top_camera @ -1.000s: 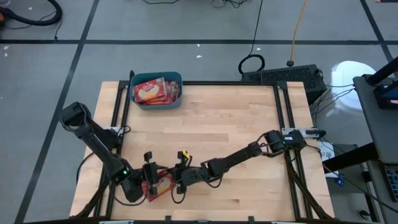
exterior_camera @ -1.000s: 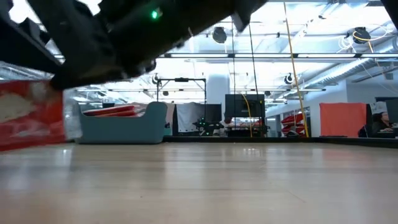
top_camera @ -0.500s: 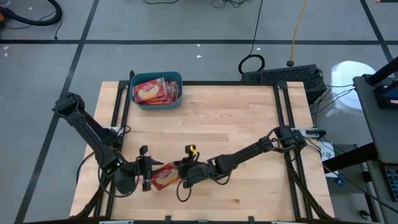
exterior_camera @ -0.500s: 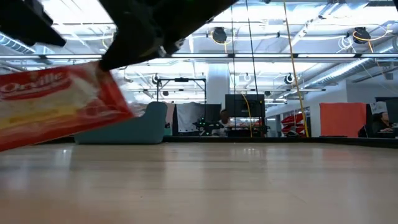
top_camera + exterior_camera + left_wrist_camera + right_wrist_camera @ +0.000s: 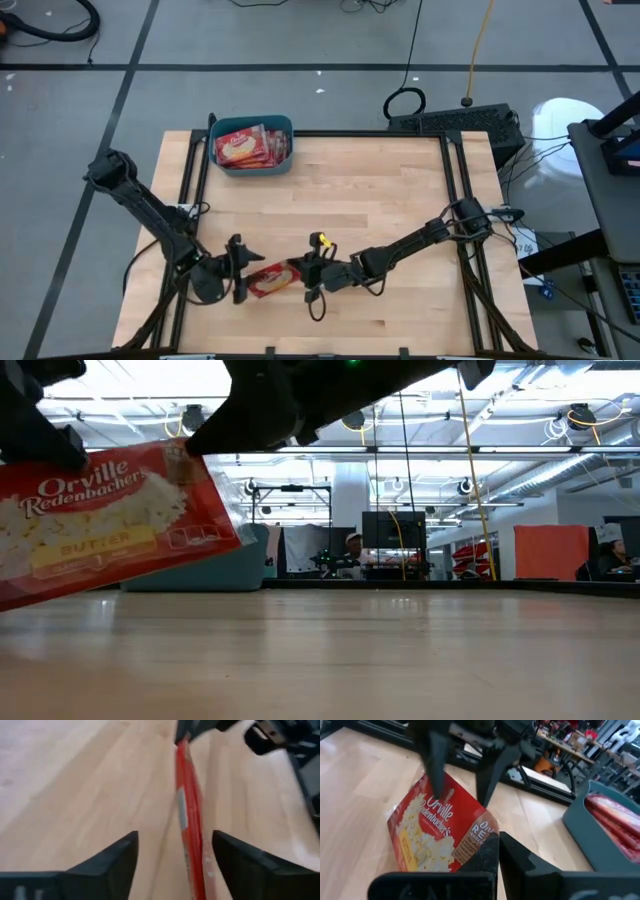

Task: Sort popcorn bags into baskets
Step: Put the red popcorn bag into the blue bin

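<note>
A red popcorn bag (image 5: 270,281) with a yellow-cream picture hangs tilted above the table's near part, its printed face showing in the low view (image 5: 100,520). My right gripper (image 5: 498,840) (image 5: 301,276) is shut on it from the right. My left gripper (image 5: 175,835) (image 5: 240,278) stands open at the bag's left end. Its fingers are on either side of the bag's thin edge (image 5: 189,820); I cannot tell whether they touch it. The teal basket (image 5: 252,162) with several red bags inside (image 5: 245,147) stands at the far left. My right gripper pinches a corner of the popcorn bag (image 5: 479,834) between its two shut fingers. The fingers come from the table's right side, slanting a little downward. The bag stands out past the fingertips toward the left arm, tilted; in the low view it looks lifted off the wood.
Black rails (image 5: 190,180) run along the table's left and right sides. Bare wood (image 5: 400,200) stretches between the held bag and the basket. A person (image 5: 350,545) sits in the room far behind the table.
My right gripper has carried the bag toward the table's right and a little up. The bag has risen and swung, so its printed face now fills the left of the low view. My left gripper has stayed at the bag's left end.
</note>
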Robot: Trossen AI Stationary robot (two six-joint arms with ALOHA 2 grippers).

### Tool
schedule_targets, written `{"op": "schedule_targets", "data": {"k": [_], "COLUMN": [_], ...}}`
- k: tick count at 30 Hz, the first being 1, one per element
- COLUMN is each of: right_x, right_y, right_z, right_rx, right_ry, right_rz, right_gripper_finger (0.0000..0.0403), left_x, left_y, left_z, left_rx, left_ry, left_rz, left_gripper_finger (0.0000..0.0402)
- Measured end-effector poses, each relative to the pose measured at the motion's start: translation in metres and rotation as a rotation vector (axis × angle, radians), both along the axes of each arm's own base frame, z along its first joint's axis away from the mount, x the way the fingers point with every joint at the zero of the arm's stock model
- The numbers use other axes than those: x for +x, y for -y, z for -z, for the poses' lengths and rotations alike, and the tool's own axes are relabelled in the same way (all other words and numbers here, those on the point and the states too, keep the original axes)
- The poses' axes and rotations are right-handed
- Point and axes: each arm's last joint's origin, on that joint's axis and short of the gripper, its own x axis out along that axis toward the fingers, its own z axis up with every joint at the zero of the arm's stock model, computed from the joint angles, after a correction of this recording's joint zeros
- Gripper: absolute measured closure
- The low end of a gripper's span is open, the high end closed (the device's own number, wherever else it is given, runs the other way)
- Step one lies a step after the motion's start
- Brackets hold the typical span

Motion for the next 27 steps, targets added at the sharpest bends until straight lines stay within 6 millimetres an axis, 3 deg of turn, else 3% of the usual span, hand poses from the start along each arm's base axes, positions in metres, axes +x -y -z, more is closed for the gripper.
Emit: {"op": "schedule_targets", "data": {"k": [5,10,15,23,27], "right_x": [0.000,0.000,-0.001,-0.002,-0.009], "right_y": [0.000,0.000,-0.001,-0.002,-0.012], "right_z": [0.000,-0.001,-0.001,-0.002,-0.012], "right_rx": [-0.006,-0.022,-0.044,-0.120,-0.198], "right_ry": [0.004,0.007,0.006,0.009,0.044], "right_rz": [-0.003,-0.009,0.011,0.058,0.122], "right_gripper_finger": [0.0403,0.0403,0.0403,0.0401,0.0377], "left_x": [0.005,0.008,0.015,0.017,0.019], "left_y": [-0.004,-0.015,-0.022,-0.023,-0.022], "left_z": [0.009,0.016,0.017,0.015,0.011], "left_rx": [-0.094,-0.135,-0.177,-0.087,-0.049], "left_ry": [0.056,0.048,0.017,0.033,0.077], "left_rz": [0.103,0.083,0.097,0.173,0.208], "left_gripper_finger": [0.0103,0.0118,0.0193,0.0365,0.0380]}}
